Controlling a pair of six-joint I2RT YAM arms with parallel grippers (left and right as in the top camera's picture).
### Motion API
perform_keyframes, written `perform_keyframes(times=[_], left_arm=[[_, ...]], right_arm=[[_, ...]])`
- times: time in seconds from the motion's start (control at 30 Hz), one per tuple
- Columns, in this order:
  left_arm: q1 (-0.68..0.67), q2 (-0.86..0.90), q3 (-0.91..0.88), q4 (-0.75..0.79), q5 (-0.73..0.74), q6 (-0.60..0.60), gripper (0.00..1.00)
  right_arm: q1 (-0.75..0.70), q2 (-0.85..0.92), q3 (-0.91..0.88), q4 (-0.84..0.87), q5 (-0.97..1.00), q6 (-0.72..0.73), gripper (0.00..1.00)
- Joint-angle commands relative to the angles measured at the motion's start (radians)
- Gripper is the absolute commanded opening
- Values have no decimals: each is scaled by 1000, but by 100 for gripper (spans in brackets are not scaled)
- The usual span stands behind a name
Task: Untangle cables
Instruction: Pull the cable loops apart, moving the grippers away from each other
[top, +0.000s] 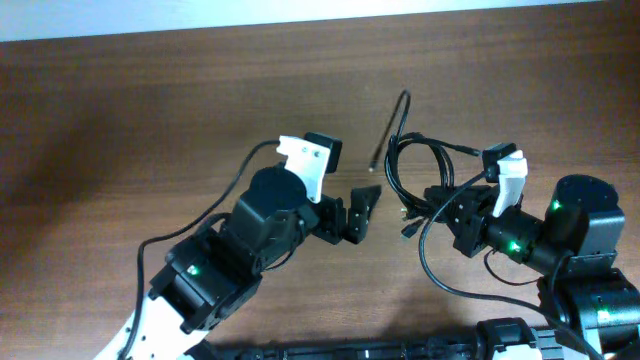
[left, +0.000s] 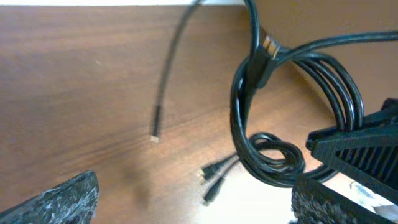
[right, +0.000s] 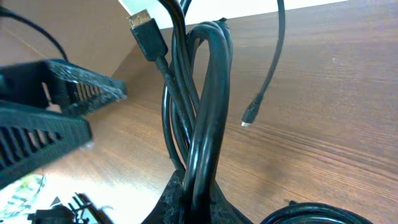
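Overhead stares straight down from well above the cables (top: 444, 170). Left wrist eyes them closely from their left, right wrist's almost touching. All three share them.

The table (top: 120, 150) is brown wood grain with a smooth, low-sheen finish. The cables (right: 210, 106) have smooth, glossy black plastic sheathing; 1 plug (right: 148, 38) has a matt black body and a gold-toned metal tip. The left gripper (top: 352, 212) has fingers (left: 62, 199) of rough, speckled black plastic.
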Motion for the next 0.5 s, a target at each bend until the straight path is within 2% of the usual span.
perform_keyframes(times=[0.0, 0.07, 0.17, 0.27, 0.3, 0.33, 0.37, 0.47], left_arm=[[2, 26, 15, 10, 93, -47, 86], [2, 48, 16, 16, 116, -101, 83], [2, 70, 16, 68, 171, -125, 72], [2, 76, 16, 97, 180, -137, 71], [2, 77, 16, 101, 180, -144, 52], [1, 80, 16, 103, 185, -147, 38], [1, 84, 16, 105, 195, -147, 35], [0, 123, 16, 134, 224, -147, 35]], right_arm=[[-5, -6, 15, 39, -77, 0, 4], [-5, -6, 15, 66, -106, 0, 4], [-5, -6, 15, 68, -109, 0, 4], [-5, -6, 15, 69, -121, -1, 4], [-5, -6, 15, 69, -129, -1, 4], [-5, -6, 15, 70, -138, -1, 4], [-5, -6, 15, 74, -151, -1, 4], [-5, -6, 15, 80, -158, -5, 4]])
